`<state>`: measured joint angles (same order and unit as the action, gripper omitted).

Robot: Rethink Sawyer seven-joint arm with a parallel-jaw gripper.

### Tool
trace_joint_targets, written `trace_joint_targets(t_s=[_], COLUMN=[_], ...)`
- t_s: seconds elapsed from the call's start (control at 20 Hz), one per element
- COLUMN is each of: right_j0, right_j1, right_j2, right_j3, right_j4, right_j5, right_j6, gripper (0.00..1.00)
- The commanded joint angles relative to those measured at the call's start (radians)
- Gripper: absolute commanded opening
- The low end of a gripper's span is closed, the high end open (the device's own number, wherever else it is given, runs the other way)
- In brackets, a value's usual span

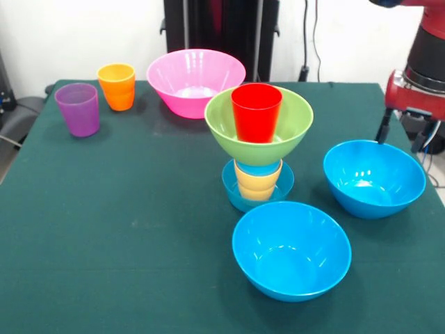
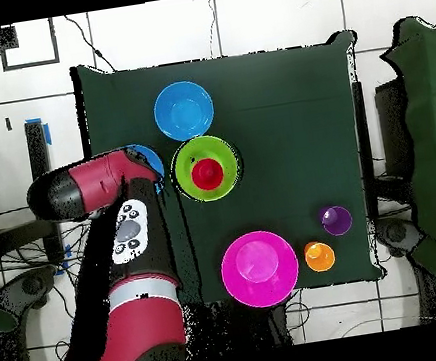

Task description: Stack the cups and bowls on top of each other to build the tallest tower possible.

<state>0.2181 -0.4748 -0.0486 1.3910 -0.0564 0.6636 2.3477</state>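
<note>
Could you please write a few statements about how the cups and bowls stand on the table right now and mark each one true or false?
1. The red cup sits inside the green bowl. True.
2. The tower has the pink bowl as its base. False: its base is the small blue bowl; the pink bowl stands apart, near the table's far edge in the front view.
3. The purple cup and the orange cup stand on the table, outside the tower. True.
4. Both large blue bowls are stacked on the tower. False: one large blue bowl and the other both rest on the green tablecloth.
5. The gripper holds the red cup. False: the gripper hangs beside the table's edge, away from the tower.
</note>
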Motion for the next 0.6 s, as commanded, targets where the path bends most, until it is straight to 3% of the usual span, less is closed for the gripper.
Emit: trace_joint_targets(t_s=[0.05,0.6], right_j0=[0.002,-0.004], right_j1=[0.041,0.084], right_j2=[0.070,0.075], right_j3=[-0.044,-0.069], right_j4=[-0.038,-0.059], right_j5=[0.075,0.034], right_j6=[-0.029,-0.057], gripper=[1.00,1.00])
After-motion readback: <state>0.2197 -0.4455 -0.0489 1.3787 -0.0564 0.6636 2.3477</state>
